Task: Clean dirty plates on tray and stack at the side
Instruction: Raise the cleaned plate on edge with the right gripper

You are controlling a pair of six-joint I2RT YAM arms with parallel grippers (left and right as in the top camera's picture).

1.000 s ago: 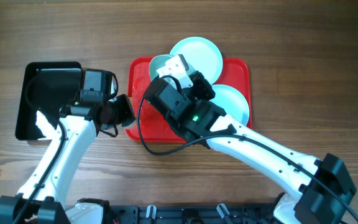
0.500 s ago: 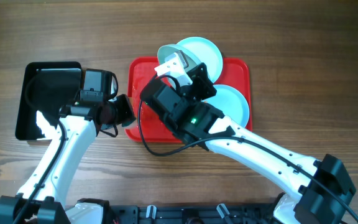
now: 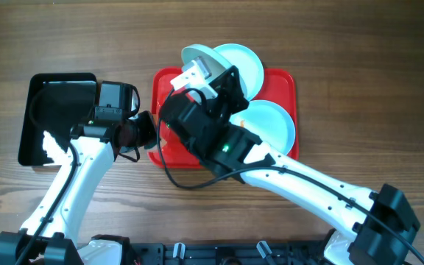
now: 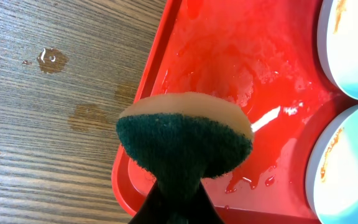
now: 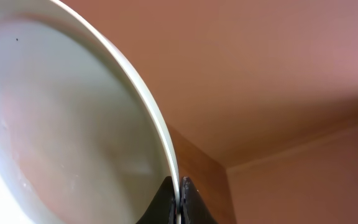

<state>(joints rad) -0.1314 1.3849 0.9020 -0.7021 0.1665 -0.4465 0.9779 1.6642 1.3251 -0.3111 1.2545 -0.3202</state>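
My right gripper [image 3: 206,77] is shut on the rim of one pale mint plate [image 3: 197,57] and holds it tilted on edge above the back left of the red tray [image 3: 282,82]. The right wrist view shows the rim pinched between the fingers [image 5: 180,194], with the plate's [image 5: 61,124] face to the left. Two more plates lie on the tray, one at the back [image 3: 245,62] and one at the right [image 3: 271,121]. Both show orange smears in the left wrist view [image 4: 353,43] [image 4: 347,168]. My left gripper [image 3: 147,131] is shut on a green and yellow sponge [image 4: 185,140] over the tray's left edge.
A glossy black tray [image 3: 50,110] sits at the left on the wooden table [image 3: 366,59]. The red tray's floor [image 4: 229,62] is wet, and water drops [image 4: 51,59] lie on the wood beside it.
My right gripper has raised the plate, tilting it more upright. The left arm and sponge have not moved.
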